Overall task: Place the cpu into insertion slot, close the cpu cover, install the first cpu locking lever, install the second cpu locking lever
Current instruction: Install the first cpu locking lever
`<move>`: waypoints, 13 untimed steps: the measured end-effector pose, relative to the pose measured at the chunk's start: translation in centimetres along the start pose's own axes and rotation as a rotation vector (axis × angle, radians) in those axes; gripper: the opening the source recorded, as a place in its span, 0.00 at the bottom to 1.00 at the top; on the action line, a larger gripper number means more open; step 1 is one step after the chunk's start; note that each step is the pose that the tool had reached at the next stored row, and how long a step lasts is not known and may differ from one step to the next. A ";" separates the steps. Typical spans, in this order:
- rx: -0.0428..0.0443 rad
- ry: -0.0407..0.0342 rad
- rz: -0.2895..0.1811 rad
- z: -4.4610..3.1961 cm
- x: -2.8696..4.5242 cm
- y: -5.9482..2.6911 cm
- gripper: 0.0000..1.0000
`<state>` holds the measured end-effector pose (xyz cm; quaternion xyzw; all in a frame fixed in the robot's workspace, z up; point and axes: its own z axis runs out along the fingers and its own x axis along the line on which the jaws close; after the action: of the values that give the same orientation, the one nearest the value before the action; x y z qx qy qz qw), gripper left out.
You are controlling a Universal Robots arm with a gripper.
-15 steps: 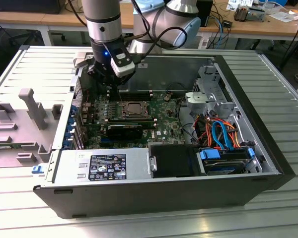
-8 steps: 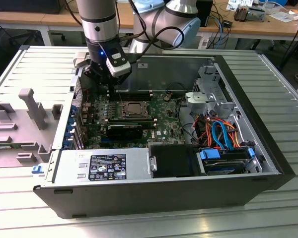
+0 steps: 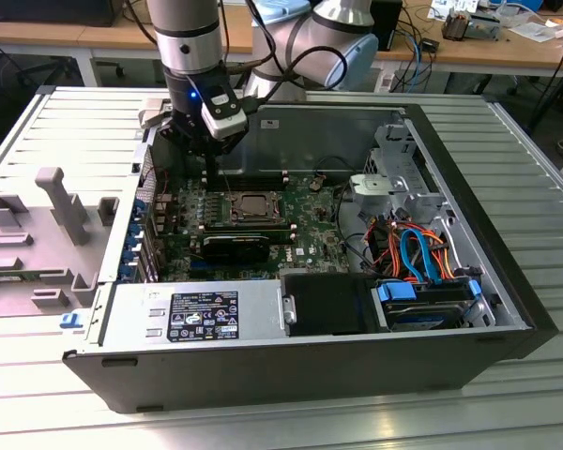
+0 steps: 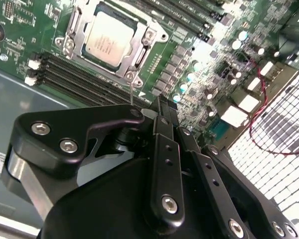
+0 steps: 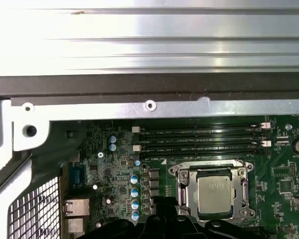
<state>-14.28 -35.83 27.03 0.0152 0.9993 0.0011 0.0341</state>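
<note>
While my gripper (image 3: 209, 178) hangs inside the open computer case (image 3: 507, 281), just above the motherboard (image 3: 310, 234), my fingers are pressed together. The cpu (image 4: 108, 39) sits in the insertion slot (image 5: 213, 195) with the cpu cover (image 4: 142, 50) lying flat around it, beside the memory slots (image 5: 202, 138).

Ribbed metal table (image 3: 535, 169) – wooden benches (image 3: 469, 49) behind, cluttered – grey fixture (image 3: 61, 202) on table
</note>
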 end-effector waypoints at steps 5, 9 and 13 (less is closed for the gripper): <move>0.0000 0.0000 0.000 0.00 0.04 1.06 0.11; 0.0001 0.0001 0.000 0.01 0.07 1.59 0.11; -0.0028 0.0002 -0.010 0.18 0.10 1.96 0.11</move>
<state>-14.31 -33.86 26.85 0.0104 0.9994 0.0023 0.0340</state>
